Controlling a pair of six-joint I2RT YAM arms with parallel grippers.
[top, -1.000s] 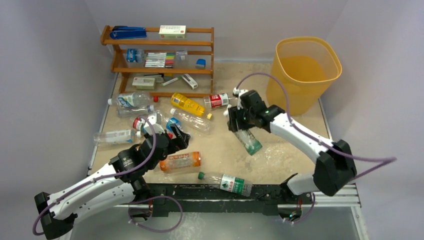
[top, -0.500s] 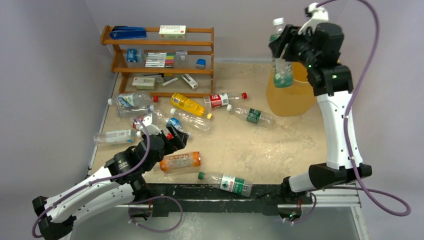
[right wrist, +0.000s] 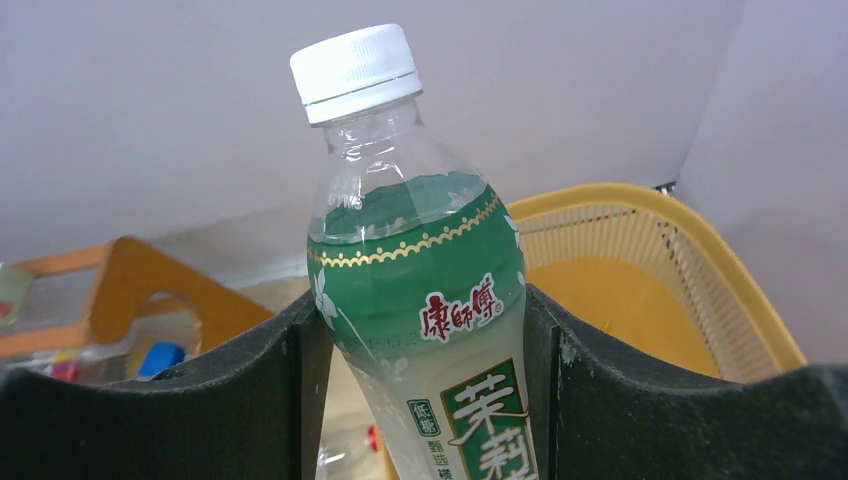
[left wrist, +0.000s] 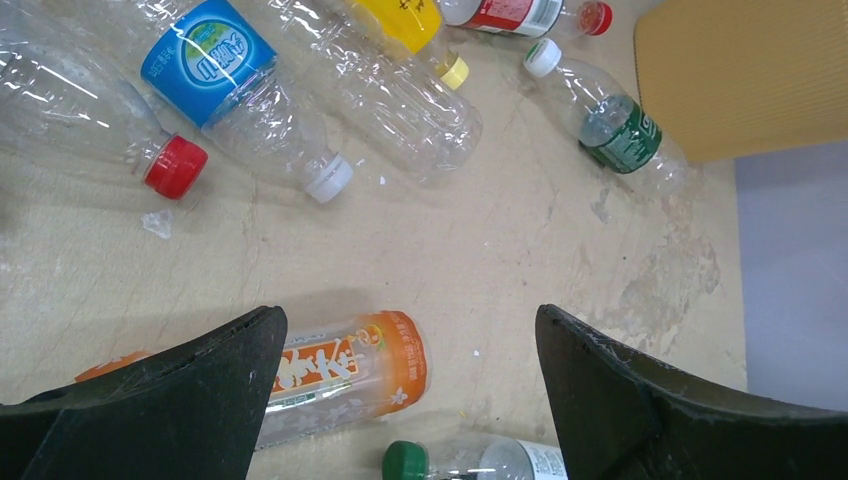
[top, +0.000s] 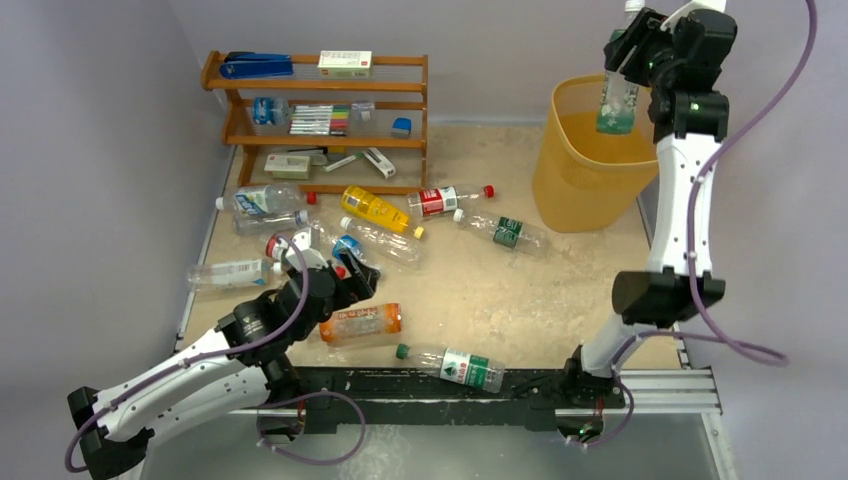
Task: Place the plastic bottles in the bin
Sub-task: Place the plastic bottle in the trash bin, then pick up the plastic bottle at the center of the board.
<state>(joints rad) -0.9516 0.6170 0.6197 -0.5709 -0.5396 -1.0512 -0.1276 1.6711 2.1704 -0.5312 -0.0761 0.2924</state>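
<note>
My right gripper (top: 628,62) is raised high over the yellow-orange bin (top: 600,205) and is shut on a green-labelled bottle (top: 617,100) with a white cap; the bottle hangs upright above the bin's open mouth. In the right wrist view the bottle (right wrist: 425,290) sits between both fingers, with the bin (right wrist: 690,250) behind it. My left gripper (top: 350,282) is open and empty, low over the table. An orange-labelled bottle (left wrist: 345,365) lies beside its left finger and a green-capped bottle (left wrist: 450,462) below. Several more bottles (top: 380,212) lie scattered at the table's middle and left.
A brown wooden shelf rack (top: 318,120) with pens and small boxes stands at the back left. A green-labelled bottle (top: 505,231) lies just left of the bin. Grey walls close in the table at left, back and right.
My right arm has lifted the green-labelled bottle from the table up and right, from in front of the bin to above its mouth. The left gripper has barely moved.
</note>
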